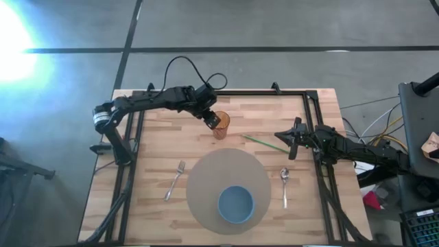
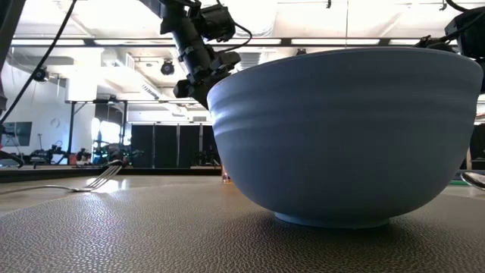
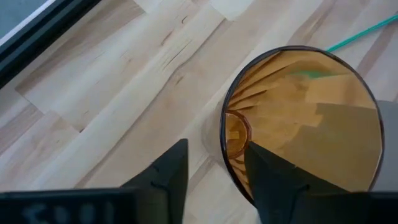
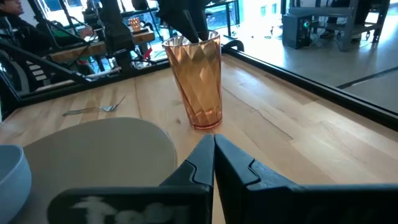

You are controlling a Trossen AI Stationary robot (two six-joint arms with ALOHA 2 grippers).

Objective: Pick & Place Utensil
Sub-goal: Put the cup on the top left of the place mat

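Note:
An amber faceted cup [image 1: 220, 125] stands upright on the wooden table, also seen as the cup [image 4: 196, 81] and the cup [image 3: 305, 118]. My left gripper [image 3: 214, 165] is open above it, one finger outside the rim and one over the inside. A thin green stick [image 1: 264, 143] lies flat on the table between the cup and my right gripper [image 1: 291, 139], whose fingers are shut, as the right gripper [image 4: 213, 149] shows. The stick does not show in the right wrist view. A fork [image 1: 175, 180] and a spoon [image 1: 285, 185] lie flat on either side of the mat. My left gripper comes at the cup's rim [image 3: 225, 140] from above, pointing down, one finger [image 3: 168, 177] outside the wall and the other finger [image 3: 273, 180] inside. The inner finger stands close to the wall; whether it touches, I cannot tell. The cup stands upright on the table.
A blue bowl [image 1: 236, 204] sits on a round grey mat [image 1: 206, 171] near the table's near edge and fills the low view as the bowl [image 2: 341, 136]. Black rails [image 1: 312, 110] run along the table's far and side edges. People and equipment show in the room beyond.

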